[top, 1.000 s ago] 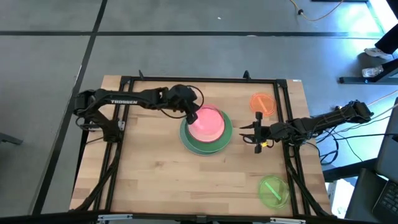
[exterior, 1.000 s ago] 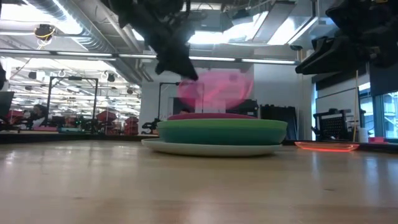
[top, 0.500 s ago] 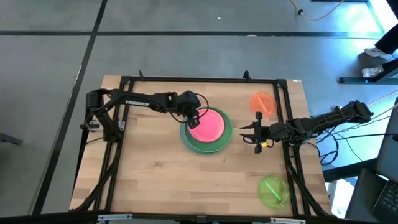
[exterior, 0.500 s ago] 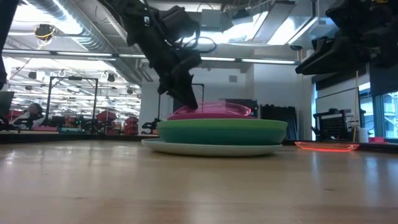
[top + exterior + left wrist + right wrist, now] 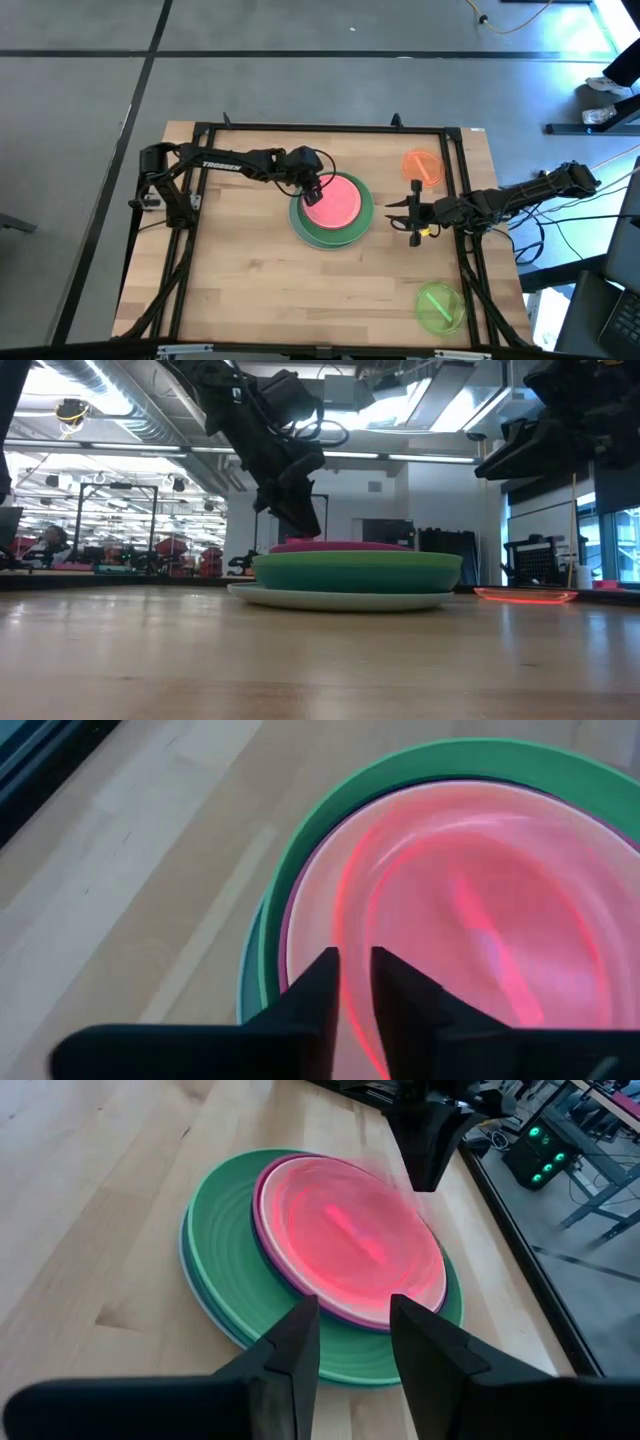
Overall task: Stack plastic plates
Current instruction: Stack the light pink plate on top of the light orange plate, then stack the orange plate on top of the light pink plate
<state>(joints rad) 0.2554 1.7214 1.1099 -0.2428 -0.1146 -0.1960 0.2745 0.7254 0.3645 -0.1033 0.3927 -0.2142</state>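
A stack of plates sits mid-table: a pale blue-grey plate (image 5: 340, 599) on the wood, then a teal one and a wide green one (image 5: 303, 228), then a magenta rim (image 5: 262, 1230). The pink plate (image 5: 337, 200) lies flat on top. My left gripper (image 5: 313, 187) is at the pink plate's left edge and starting to open. My right gripper (image 5: 411, 210) hangs open in the air to the right of the stack. An orange plate (image 5: 423, 167) and a lime plate (image 5: 438, 305) lie alone on the table's right side. My left gripper (image 5: 355, 982) is letting go of the pink plate's rim (image 5: 350, 935) on the side toward the table's left, one finger on each side of the edge. The fingers (image 5: 300, 520) slant down from the left. The plate rests flat on the stack (image 5: 355, 572).
A dark frame (image 5: 320, 128) runs round the table. Bare wood lies near and left of the stack. In the right wrist view the left arm (image 5: 430, 1135) stands beyond the stack. The orange plate glows low at the right in the low view (image 5: 525, 596).
My left gripper has come down toward the stack with the pink plate. The plate was raised and tilted above the stack a second ago. Half a second ago it was nearly down, and now it lies flat on top. My right arm has kept still.
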